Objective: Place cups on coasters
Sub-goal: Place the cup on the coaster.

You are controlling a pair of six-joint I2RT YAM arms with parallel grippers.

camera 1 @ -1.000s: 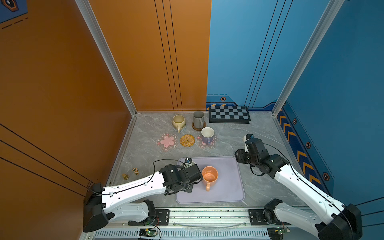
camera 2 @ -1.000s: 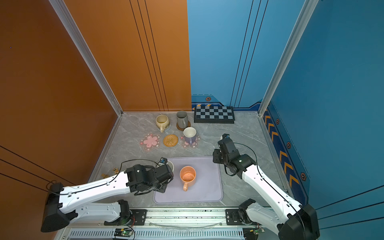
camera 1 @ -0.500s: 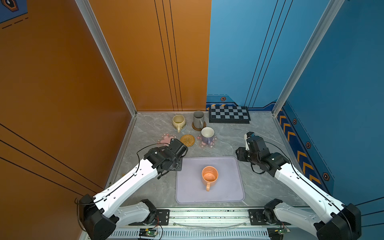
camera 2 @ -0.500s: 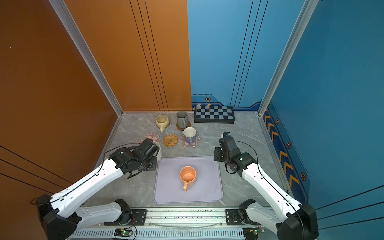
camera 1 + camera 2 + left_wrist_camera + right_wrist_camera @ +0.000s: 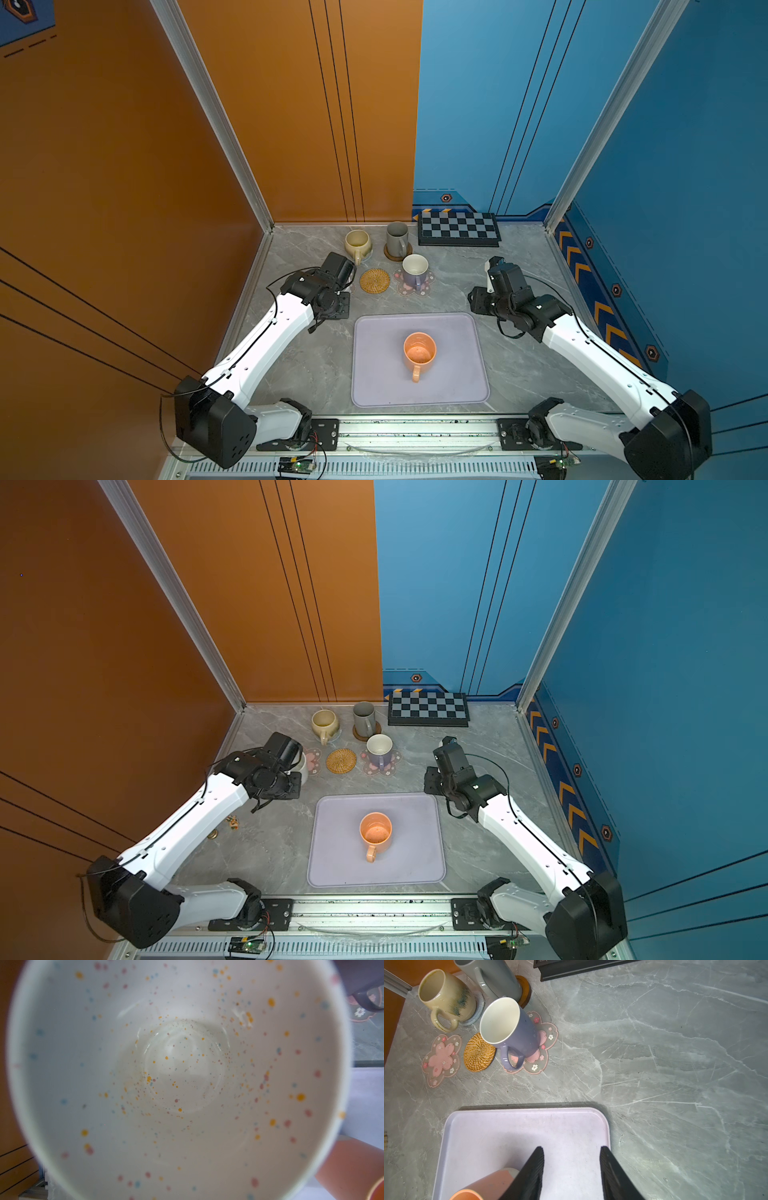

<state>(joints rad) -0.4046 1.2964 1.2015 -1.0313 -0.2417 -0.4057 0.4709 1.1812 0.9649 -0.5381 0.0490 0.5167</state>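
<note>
Since a second ago the left gripper [image 5: 294, 771] has left the near left side of the lavender tray [image 5: 374, 386]. It is now hanging at about 10 o'clock from the tray's centre, carrying the white speckled mug [image 5: 187, 1076] with it, while the right gripper [image 5: 572, 1159] is sitting almost where it was. Taking 12 o'clock as the back wall, the orange mug [image 5: 419, 351] is standing upright near the tray's middle, its handle pointing to 6 o'clock. At the tray's 1 o'clock corner the right gripper is hovering with its jaws partly apart, gripping nothing. The left gripper's jaws are hiding under the wrist in both top views, but they are clamping tight on the white speckled mug, whose inside is filling the left wrist view. That mug is hanging clear of the table [image 5: 519, 365]. It is hanging near a bare pink flower coaster [image 5: 441, 1059], not on it. At 11 o'clock the tan rattan coaster [image 5: 375, 281] is lying bare, and at 12 o'clock the lavender mug [image 5: 414, 270] is standing on the second pink flower coaster [image 5: 428, 286]. Farther back the tall grey mug [image 5: 397, 240] is resting on the brown disc [image 5: 409, 252], and the beige mug [image 5: 357, 244] at its 9 o'clock is resting on the grey spiral coaster [image 5: 478, 1012]. The checkered board [image 5: 458, 228] is lying against the back wall at 1 o'clock.
</note>
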